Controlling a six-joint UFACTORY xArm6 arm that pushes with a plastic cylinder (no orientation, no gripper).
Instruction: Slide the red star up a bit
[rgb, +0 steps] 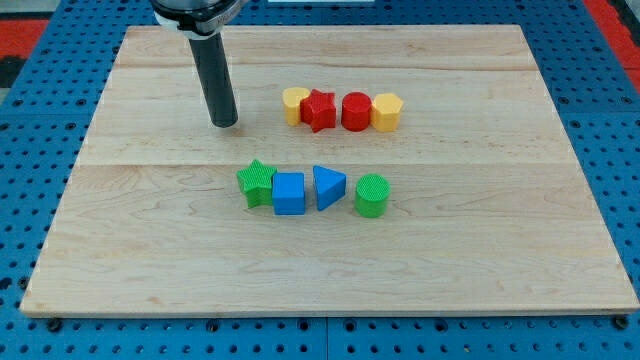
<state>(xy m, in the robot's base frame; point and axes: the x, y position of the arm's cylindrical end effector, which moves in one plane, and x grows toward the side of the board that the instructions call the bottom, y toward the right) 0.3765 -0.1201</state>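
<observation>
The red star (319, 110) lies on the wooden board (150, 230) in an upper row, touching a yellow heart-like block (294, 104) on its left with a small gap to a red cylinder (356, 111) on its right. A yellow hexagon block (387, 111) ends that row. My tip (225, 123) rests on the board to the left of this row, apart from every block, roughly level with the red star.
A lower row holds a green star (257, 182), a blue cube (289, 193), a blue triangle (328, 186) and a green cylinder (371, 195). The board sits on a blue pegboard (40, 150).
</observation>
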